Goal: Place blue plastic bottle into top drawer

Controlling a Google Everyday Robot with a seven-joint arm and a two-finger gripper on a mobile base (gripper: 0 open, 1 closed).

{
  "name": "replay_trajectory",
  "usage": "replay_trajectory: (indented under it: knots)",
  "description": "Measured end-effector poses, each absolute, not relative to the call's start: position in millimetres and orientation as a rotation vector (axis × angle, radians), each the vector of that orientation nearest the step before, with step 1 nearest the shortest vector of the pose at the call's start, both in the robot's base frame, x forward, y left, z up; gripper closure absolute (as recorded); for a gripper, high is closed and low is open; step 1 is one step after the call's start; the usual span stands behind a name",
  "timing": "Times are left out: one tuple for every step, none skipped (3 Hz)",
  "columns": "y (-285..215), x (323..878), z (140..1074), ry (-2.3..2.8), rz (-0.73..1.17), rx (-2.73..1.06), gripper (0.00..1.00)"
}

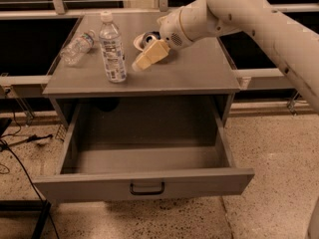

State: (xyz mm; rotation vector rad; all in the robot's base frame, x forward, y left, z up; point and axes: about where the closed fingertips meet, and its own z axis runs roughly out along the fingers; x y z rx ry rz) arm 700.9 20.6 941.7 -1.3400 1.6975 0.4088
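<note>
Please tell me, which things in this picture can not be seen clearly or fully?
Camera view:
- The gripper, over the cabinet top right of the blue plastic bottle, covers part of a round object; its kind is unclear.
- Bottle label print: too small to read.
- Top drawer: the front panel hides the nearest floor strip.
- Robot arm: cut off by the right edge.

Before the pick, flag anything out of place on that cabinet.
The small clear bottle lies on its side at the left rear of the cabinet top. The blue plastic bottle stands upright, the claw just right of it.
</note>
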Motion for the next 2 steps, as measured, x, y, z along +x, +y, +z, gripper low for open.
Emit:
replay_trajectory:
  knots:
    - [30.3,711.6,932.9,1.674,0.435,-1.337,0.0]
    - [43.7,718.9,925.5,1.65,0.476,-1.339,0.0]
